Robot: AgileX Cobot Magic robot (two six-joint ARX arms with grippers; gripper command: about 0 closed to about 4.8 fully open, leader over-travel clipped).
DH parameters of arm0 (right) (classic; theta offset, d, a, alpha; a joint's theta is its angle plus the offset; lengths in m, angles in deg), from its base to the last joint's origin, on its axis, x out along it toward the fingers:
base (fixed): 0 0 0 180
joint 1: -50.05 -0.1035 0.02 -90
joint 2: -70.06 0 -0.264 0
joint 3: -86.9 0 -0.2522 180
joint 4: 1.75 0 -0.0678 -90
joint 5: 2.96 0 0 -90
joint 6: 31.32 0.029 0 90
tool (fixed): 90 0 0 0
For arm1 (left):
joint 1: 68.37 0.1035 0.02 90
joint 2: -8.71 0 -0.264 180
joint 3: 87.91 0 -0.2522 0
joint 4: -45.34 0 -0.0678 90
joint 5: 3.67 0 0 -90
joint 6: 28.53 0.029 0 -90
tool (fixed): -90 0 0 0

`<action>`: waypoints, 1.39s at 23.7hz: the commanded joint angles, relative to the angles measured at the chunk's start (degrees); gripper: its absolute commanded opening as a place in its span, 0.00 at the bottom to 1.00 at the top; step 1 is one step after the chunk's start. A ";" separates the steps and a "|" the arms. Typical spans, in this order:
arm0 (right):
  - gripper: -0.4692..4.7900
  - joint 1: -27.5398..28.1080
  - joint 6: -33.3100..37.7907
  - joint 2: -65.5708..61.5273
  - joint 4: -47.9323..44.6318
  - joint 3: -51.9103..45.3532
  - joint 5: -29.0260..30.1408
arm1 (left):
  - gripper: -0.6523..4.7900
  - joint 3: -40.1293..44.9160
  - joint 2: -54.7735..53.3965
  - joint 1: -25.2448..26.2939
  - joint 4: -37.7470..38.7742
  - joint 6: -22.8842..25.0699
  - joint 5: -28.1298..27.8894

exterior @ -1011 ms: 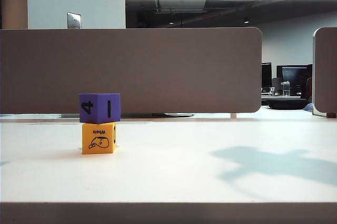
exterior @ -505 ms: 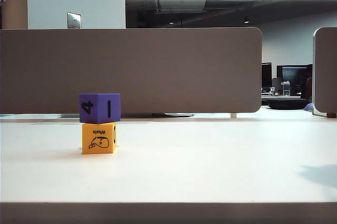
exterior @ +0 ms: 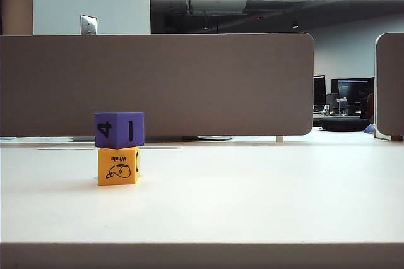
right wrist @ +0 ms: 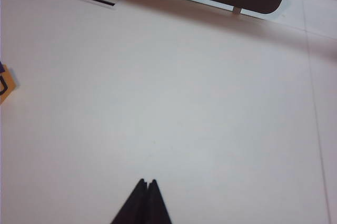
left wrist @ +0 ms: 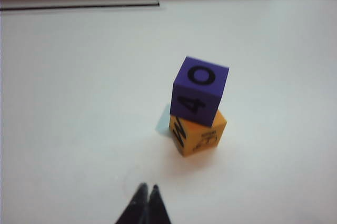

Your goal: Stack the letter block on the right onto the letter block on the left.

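A purple letter block rests on top of an orange letter block at the left of the white table. The left wrist view shows the same stack, the purple block sitting slightly turned on the orange block. My left gripper is shut and empty, hanging above the table well short of the stack. My right gripper is shut and empty over bare table; only an edge of the orange block shows at that view's border. Neither gripper appears in the exterior view.
A brown partition panel stands along the table's far edge, with a second panel at the far right. A dark seam line runs across the tabletop beyond the stack.
The arm's shadow on the right of the table shrank toward the right edge and has gone. The stacked blocks have not moved.
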 commanded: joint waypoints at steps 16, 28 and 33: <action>0.08 0.04 0.35 18.71 -24.48 -29.90 11.39 | 0.11 17.16 3.48 0.09 -24.61 1.46 1.75; 0.08 0.39 4.57 23.32 -26.49 -36.44 11.41 | 0.11 18.84 4.13 0.13 -25.66 5.27 4.68; 0.08 0.42 4.61 27.06 -24.59 -36.44 10.93 | 0.11 18.84 8.00 0.13 -23.21 4.90 5.38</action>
